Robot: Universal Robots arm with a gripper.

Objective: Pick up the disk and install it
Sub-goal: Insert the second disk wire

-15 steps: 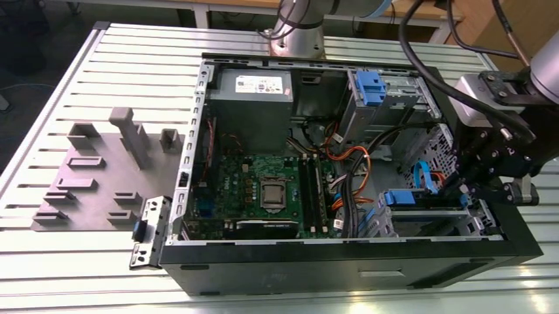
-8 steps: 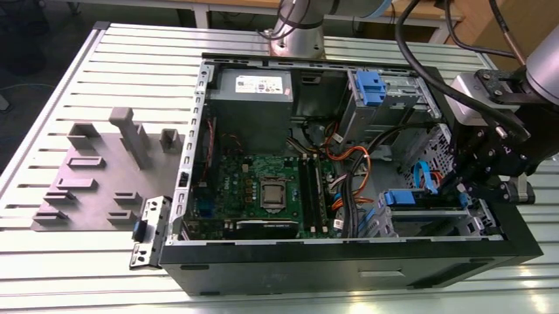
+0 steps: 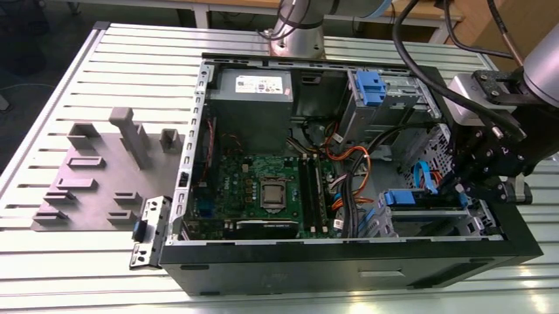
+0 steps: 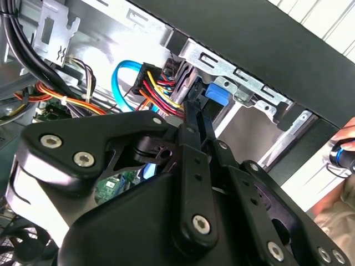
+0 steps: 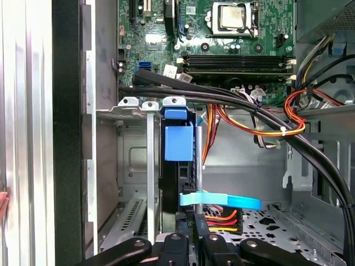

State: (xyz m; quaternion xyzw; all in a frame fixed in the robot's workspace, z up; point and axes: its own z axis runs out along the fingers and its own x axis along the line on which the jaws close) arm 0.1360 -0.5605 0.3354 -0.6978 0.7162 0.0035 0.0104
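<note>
The disk (image 3: 410,198), in its blue plastic carrier, stands on edge in the drive cage (image 3: 428,219) at the front corner of the open computer case, on the exterior view's right. In the first wrist view the disk (image 5: 178,141) is seen edge-on in a cage slot. My gripper (image 3: 456,188) reaches down into the case right beside it. Its black fingers (image 4: 191,119) lie close together, shut, with their tips at the blue carrier (image 4: 215,94). I cannot tell whether they pinch the carrier or only touch it.
The case (image 3: 349,261) lies open on a slatted table. Thick black cables (image 5: 233,102), orange-yellow wires and a blue flat cable (image 5: 222,200) cross near the cage. A second blue carrier (image 3: 370,88) sits in the upper bay. Grey fixtures (image 3: 96,176) stand on the exterior view's left. A person's hand (image 4: 345,152) is close by.
</note>
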